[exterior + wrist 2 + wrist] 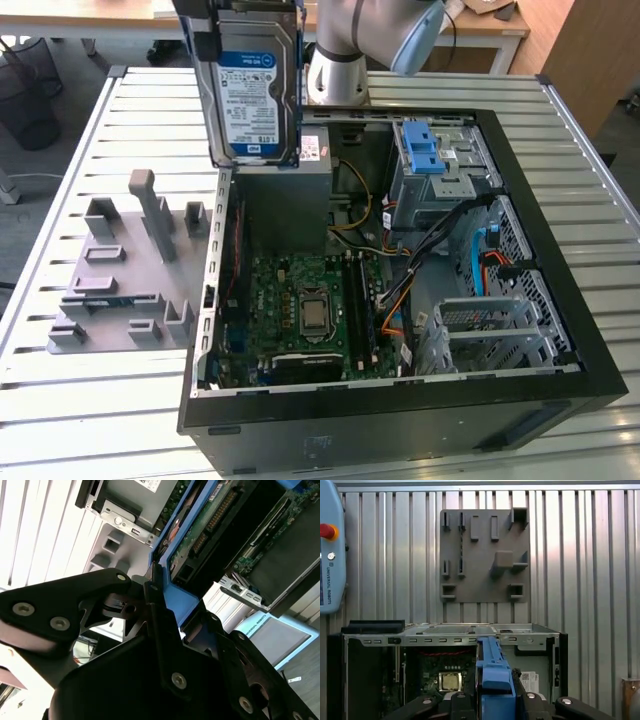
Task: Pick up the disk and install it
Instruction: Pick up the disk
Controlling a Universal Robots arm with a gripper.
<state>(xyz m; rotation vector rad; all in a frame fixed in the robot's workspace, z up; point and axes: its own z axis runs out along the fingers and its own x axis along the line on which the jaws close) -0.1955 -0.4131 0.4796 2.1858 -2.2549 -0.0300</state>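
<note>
Blue-framed, the disk [250, 85] hangs over the open computer case [400, 400] on the slatted table [100, 410]. The black hand [167, 612] is clamped on its blue edge.

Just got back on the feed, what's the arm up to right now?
The arm's claw is shut on the disk, gripping it by its blue carrier bracket. The disk hangs upright in the air over the far corner of the open computer case and is not yet seated inside. A grey fixture plate lies beside the case on the slatted table.
</note>
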